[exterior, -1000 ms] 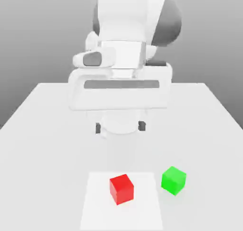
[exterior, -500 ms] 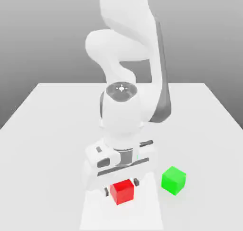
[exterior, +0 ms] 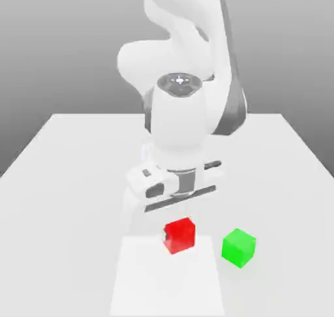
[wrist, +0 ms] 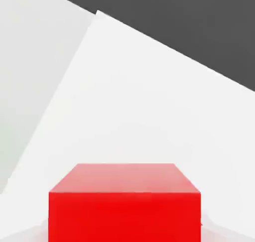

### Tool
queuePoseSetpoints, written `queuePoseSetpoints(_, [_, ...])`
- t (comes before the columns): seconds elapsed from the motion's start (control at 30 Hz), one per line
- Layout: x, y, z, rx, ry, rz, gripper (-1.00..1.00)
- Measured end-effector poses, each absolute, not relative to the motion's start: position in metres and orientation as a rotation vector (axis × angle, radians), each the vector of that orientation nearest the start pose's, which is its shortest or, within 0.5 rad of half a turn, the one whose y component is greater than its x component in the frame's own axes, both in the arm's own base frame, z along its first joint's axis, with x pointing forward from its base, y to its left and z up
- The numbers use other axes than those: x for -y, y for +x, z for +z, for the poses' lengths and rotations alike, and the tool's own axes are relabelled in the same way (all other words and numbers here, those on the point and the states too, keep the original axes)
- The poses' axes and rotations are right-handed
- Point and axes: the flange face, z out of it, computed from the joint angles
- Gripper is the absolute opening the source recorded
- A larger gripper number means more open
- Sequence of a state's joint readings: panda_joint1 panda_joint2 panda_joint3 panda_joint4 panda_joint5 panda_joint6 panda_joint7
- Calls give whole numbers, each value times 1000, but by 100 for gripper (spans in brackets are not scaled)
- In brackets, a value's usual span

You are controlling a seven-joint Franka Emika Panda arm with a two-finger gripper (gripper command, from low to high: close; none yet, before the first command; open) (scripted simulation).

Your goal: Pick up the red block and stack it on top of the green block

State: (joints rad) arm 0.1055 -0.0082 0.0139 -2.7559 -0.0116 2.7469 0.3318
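Red block (exterior: 179,235) in transit: we are holding it clear of the table (exterior: 59,179), with the stacking step not yet done.

We are judging the pick-up as done: in the exterior view the red block is hanging directly under the gripper (exterior: 177,232), raised above the pale square mat (exterior: 140,283), and in the hand view it is sitting close under the camera. The 2 fingers are closing tightly on the block's opposite sides, with nothing else in contact. The green block (exterior: 239,247) is resting on the table toward the exterior view's right, near the red one but apart. We are leaving 2 steps: carrying across and lowering onto the green block.
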Motion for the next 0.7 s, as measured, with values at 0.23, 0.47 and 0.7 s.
queuePoseSetpoints(0.23, [-112, 368, 236, 70, -3146, -1, -100])
queuePoseSetpoints(0.47, [-153, 349, 225, 327, -3125, 2, -100])
queuePoseSetpoints(0.7, [-153, 348, 186, 330, -3125, 1, 100])
